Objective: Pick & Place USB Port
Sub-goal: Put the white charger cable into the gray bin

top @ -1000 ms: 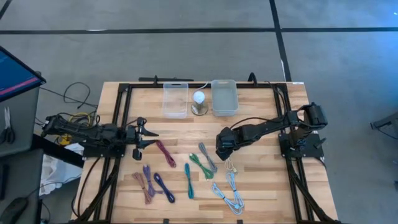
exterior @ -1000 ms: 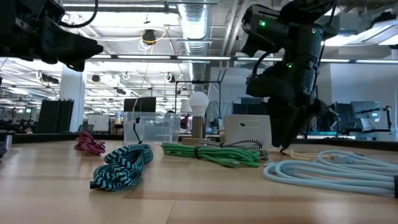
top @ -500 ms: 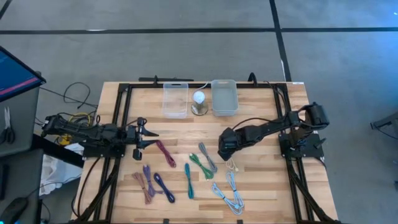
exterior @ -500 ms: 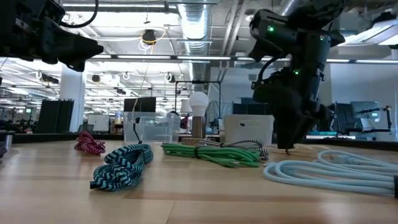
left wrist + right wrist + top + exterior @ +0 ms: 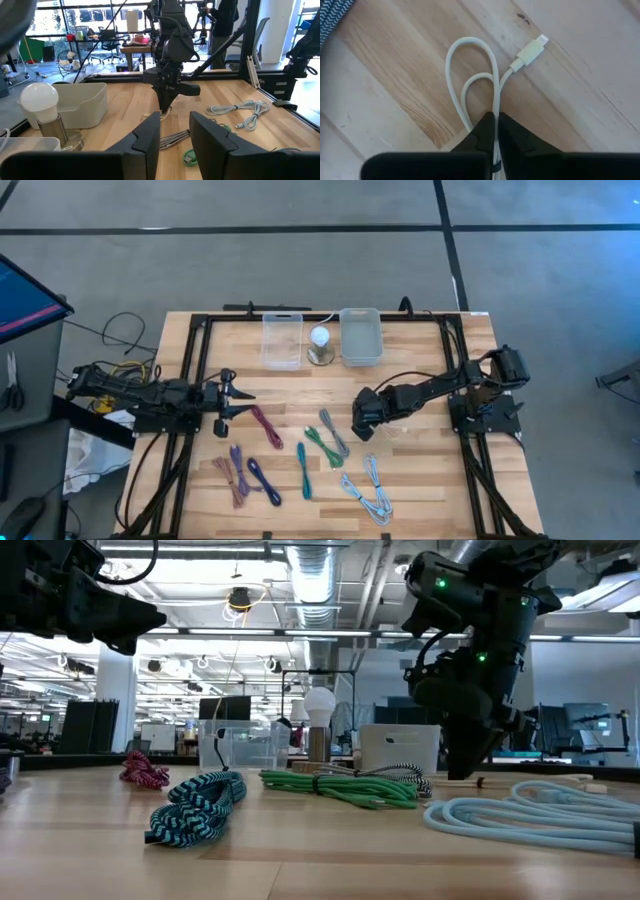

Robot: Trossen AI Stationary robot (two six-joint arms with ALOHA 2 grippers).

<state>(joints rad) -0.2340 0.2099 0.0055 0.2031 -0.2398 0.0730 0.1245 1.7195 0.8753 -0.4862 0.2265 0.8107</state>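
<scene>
White looped USB cable (image 5: pixel 470 85) on wood tabletop, pinched in right gripper (image 5: pixel 495 125).

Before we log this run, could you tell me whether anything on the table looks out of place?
Nothing stands out. The bundled cables lie separate on the wooden table, both plastic bins stand upright, and the right end effector is shut on the pale cream cable.

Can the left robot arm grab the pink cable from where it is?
Probably yes. The left gripper hangs open right beside the pink cable, with nothing lying between them.
</scene>
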